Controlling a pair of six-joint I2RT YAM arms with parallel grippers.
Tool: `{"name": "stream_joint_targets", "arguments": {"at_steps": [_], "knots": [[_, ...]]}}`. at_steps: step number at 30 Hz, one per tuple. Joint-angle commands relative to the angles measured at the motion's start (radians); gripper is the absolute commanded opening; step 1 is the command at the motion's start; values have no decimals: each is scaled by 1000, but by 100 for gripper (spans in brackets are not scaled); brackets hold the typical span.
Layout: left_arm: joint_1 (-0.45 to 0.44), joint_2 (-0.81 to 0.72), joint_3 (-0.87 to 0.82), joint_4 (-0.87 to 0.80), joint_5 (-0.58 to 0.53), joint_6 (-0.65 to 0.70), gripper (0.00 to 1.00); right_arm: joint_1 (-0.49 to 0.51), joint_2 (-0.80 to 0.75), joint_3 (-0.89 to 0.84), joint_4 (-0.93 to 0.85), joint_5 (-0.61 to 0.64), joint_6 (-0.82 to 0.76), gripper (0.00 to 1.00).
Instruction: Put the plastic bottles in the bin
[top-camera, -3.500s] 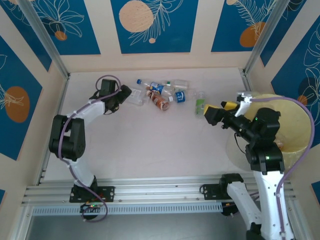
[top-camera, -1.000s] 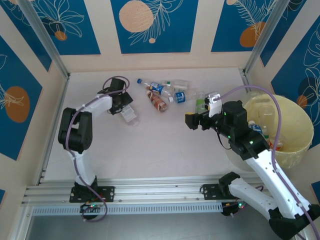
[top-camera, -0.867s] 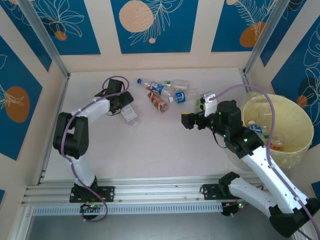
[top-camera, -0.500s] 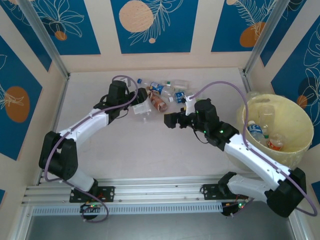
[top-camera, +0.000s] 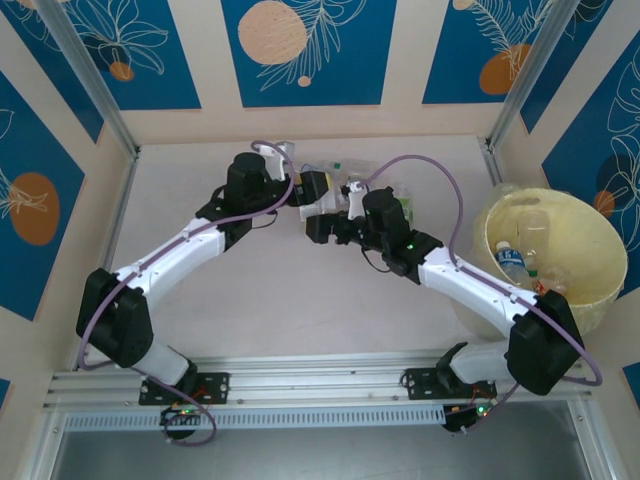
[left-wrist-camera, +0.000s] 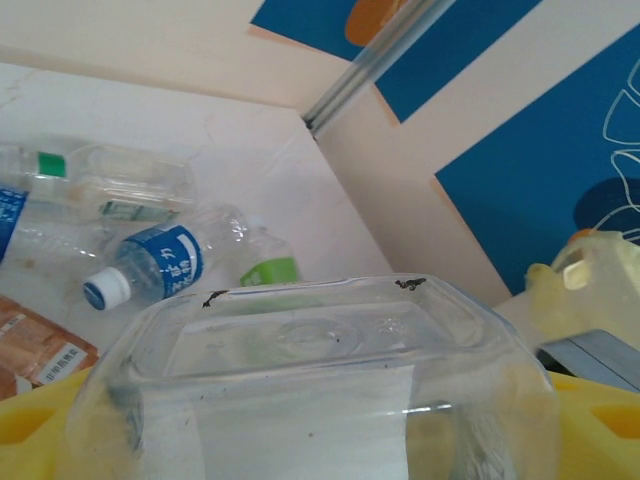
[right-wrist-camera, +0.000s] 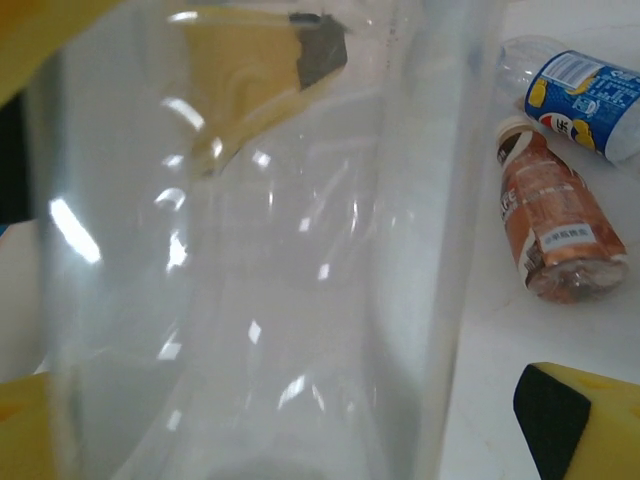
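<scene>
The clear bottle (left-wrist-camera: 310, 370) sits pinched in the left claw (left-wrist-camera: 320, 435). The right claw (right-wrist-camera: 300, 430) is spread wide around the bottle, not squeezing yet. I think it should squeeze snugly first, and only then should the left claw let go. The bin (top-camera: 600, 290) is far to the right of the right claw.

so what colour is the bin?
Pale yellow. The bin shows best in the top external view.
</scene>
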Motion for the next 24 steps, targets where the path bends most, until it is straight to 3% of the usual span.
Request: {"name": "stream_joint_targets", "arguments": {"at_steps": [1,6,10,14,18,24], "knots": [[-14,18,34,47,73,-23,59,9,30,45,59,26,-8,91],[-15,35,48,43,105,-27,63,14,26,40,77,81,-10,62],[-11,29,55,32,134,-20,88,13,-4,32,38,99,-45,45],[9,10,74,10,168,-27,98,2,-44,30,-65,132,-87,41],[47,-70,-7,37,14,-74,100,-17,-138,29,-233,157,-158,39],[97,-160,-148,52,-194,-52,100,-58,-329,180,-711,260,-252,38]]}}
